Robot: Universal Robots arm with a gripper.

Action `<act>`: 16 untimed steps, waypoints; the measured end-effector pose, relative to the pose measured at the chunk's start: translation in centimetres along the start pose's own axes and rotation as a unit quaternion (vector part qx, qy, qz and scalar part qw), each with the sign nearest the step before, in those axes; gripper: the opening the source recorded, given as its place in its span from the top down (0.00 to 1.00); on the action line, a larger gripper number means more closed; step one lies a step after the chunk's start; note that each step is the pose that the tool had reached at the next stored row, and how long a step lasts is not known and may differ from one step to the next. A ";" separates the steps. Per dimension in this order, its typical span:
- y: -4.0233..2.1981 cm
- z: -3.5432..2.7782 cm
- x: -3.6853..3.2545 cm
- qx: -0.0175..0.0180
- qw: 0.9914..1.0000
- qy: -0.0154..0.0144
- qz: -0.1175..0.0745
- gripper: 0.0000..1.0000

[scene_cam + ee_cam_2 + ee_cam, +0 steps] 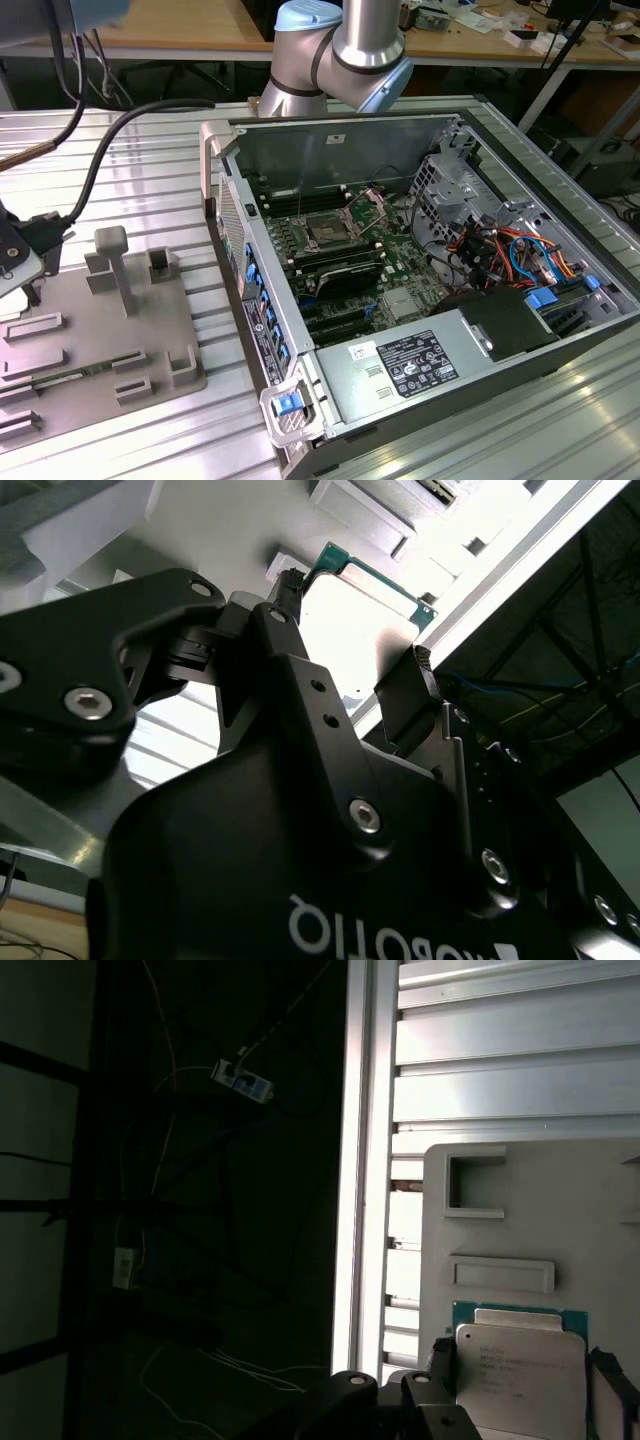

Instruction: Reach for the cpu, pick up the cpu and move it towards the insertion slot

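In both wrist views the gripper [525, 1362] [355, 623] stood with its fingers apart, one on each side of the cpu [520, 1392] [350, 605], which they held above the grey tray [600, 1210] near the edge of the table [500, 1090]. The exterior view showed the insertion slot [327, 232] inside the open computer case [560, 350], well apart from the tray at that view's left.
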State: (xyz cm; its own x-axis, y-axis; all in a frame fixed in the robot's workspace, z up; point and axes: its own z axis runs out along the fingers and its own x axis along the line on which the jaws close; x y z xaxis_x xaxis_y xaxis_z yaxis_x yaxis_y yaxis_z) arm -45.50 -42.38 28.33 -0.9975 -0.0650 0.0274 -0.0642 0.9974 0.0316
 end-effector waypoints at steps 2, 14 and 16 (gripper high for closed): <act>0.00 -0.17 0.01 0.000 1.000 0.000 0.000 0.45; 0.02 -0.56 0.02 0.000 1.000 0.000 0.000 0.45; 0.02 -0.59 0.02 0.000 1.000 0.001 0.000 0.45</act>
State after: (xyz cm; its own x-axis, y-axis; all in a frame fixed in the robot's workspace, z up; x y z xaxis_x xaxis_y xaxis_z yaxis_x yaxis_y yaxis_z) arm -45.50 -42.38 28.92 -0.9975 -0.0650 0.0284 -0.0641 0.9974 0.0321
